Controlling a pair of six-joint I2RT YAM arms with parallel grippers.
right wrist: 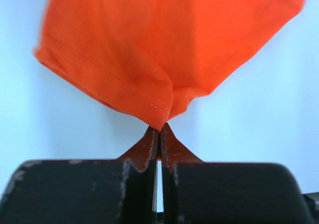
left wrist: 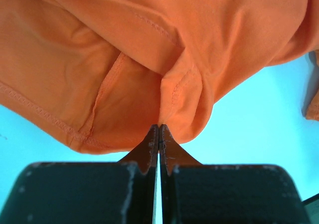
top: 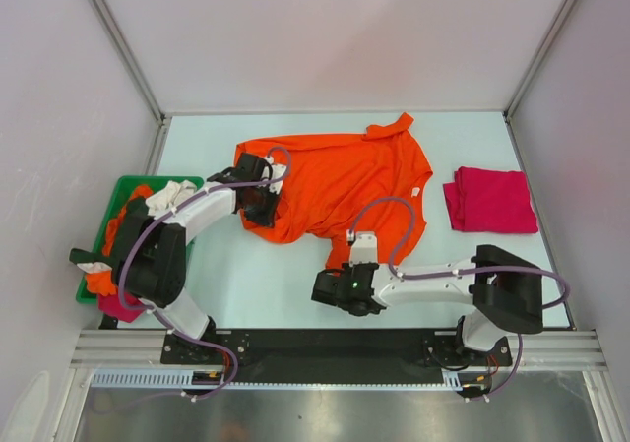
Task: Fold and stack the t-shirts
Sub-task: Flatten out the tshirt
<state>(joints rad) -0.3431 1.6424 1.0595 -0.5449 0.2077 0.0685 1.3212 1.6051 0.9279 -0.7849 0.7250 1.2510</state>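
A bright orange t-shirt (top: pixel 345 181) lies loosely spread and crumpled in the middle of the table. My left gripper (top: pixel 262 206) is shut on its left lower edge; the left wrist view shows the tips (left wrist: pixel 159 127) pinching a fold of hemmed orange cloth (left wrist: pixel 149 49). My right gripper (top: pixel 339 267) is shut on the shirt's near bottom corner, and in the right wrist view the orange hem (right wrist: pixel 164 44) hangs from the closed tips (right wrist: pixel 159 128). A magenta-red t-shirt (top: pixel 489 200) lies folded at the right.
A green bin (top: pixel 116 198) stands at the table's left edge, holding more crumpled shirts, with orange cloth (top: pixel 102 281) and magenta cloth (top: pixel 118 309) spilling over its near side. White walls enclose the table on three sides.
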